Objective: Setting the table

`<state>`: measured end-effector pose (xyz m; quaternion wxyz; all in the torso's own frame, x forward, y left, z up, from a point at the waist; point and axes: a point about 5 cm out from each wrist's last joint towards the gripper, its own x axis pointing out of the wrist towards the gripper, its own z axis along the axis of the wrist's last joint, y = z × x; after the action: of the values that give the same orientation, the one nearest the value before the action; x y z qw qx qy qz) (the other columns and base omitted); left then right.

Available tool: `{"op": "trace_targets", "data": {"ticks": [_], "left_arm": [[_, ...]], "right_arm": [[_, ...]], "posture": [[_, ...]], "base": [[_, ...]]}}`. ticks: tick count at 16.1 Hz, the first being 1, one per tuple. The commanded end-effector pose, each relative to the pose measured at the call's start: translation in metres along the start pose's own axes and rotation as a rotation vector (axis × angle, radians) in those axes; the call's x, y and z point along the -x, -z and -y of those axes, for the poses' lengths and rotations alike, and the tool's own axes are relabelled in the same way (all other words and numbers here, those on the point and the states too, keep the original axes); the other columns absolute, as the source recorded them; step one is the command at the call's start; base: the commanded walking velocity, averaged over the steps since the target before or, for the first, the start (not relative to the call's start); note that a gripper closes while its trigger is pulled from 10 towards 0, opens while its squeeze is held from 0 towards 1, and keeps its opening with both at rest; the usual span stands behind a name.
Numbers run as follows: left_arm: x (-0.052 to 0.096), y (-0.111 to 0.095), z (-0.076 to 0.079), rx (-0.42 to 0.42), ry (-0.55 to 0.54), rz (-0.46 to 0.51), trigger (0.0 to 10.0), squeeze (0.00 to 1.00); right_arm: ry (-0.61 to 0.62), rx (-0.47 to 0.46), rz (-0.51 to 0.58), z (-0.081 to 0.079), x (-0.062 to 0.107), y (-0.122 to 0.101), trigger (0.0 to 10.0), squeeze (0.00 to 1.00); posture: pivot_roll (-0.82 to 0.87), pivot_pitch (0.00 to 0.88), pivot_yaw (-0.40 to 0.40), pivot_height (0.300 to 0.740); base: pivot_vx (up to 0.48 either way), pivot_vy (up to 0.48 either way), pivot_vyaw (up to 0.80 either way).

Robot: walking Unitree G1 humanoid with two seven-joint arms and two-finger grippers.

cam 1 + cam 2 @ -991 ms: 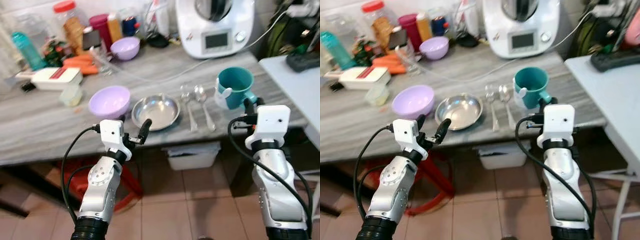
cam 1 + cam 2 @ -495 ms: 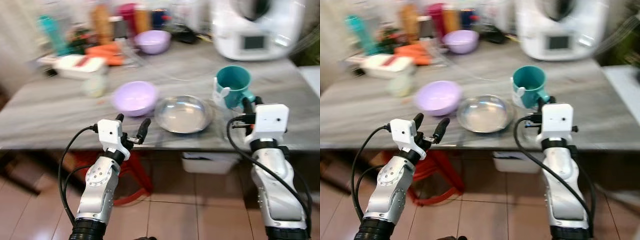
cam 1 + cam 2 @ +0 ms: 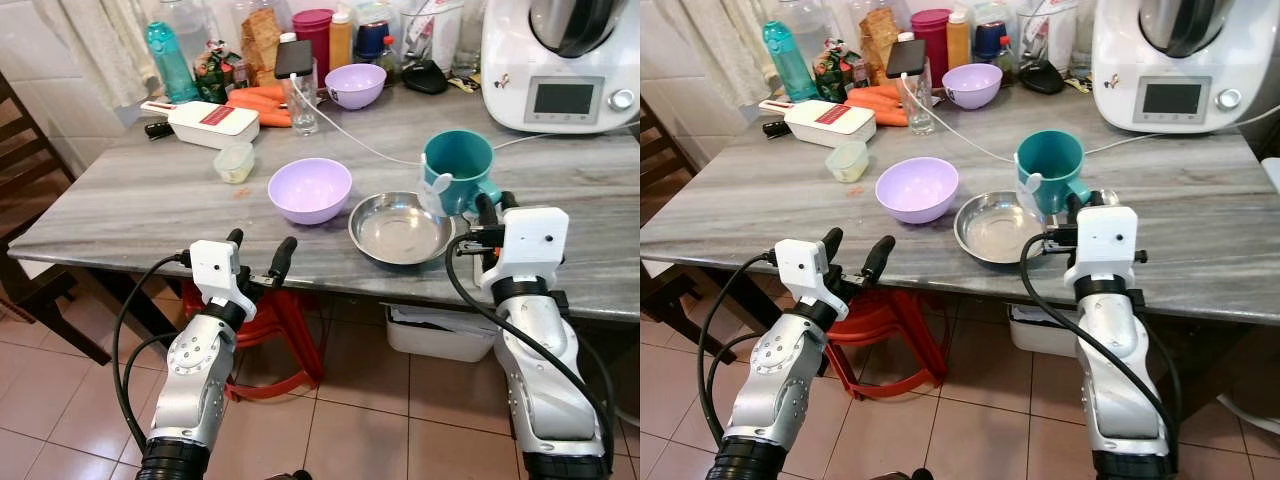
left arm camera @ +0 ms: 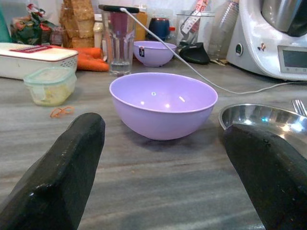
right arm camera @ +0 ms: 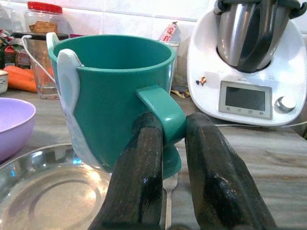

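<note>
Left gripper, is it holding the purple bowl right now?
No, the left gripper is open, and the purple bowl sits untouched beyond its fingers.

Head stereo pair high over table [image 3: 120, 200]; wrist views low, close, sharing steel plate [image 4: 268, 120].

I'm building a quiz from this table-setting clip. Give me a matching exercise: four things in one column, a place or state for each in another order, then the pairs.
1. teal mug
2. left gripper
3. steel plate
4. phone

A. open, at the table edge before the purple bowl
B. atop a drinking glass
C. handle pinched by the right gripper
D. between purple bowl and mug

Pairs: 1-C, 2-A, 3-D, 4-B
</note>
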<state>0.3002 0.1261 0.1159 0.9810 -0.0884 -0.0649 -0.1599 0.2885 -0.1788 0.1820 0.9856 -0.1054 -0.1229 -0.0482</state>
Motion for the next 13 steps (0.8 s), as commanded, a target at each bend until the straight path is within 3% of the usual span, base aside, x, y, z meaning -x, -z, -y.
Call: {"op": "trace_targets", "data": {"ticks": [1, 6, 13], "left_arm": [[0.0016, -0.002, -0.0027, -0.01, 0.005, -0.001, 10.0, 0.0], [0.001, -0.002, -0.0001, -0.002, 0.017, 0.005, 10.0, 0.0], [0.0009, -0.002, 0.001, 0.006, 0.028, 0.004, 10.0, 0.0]], "right_arm": [[0.003, -0.013, 0.015, -0.001, -0.0041, -0.0039, 10.0, 0.0], [-0.002, -0.011, 0.022, -0.0018, -0.005, -0.0051, 10.0, 0.0], [-0.003, -0.008, 0.026, -0.0022, -0.0056, -0.0056, 10.0, 0.0]], "posture": [[-0.13, 0.083, 0.117, 0.74], [-0.13, 0.083, 0.117, 0.74], [-0.13, 0.085, 0.115, 0.74]], "base": [[0.0, 0.0, 0.0], [0.112, 0.0, -0.77], [0.297, 0.0, 0.0]]}}
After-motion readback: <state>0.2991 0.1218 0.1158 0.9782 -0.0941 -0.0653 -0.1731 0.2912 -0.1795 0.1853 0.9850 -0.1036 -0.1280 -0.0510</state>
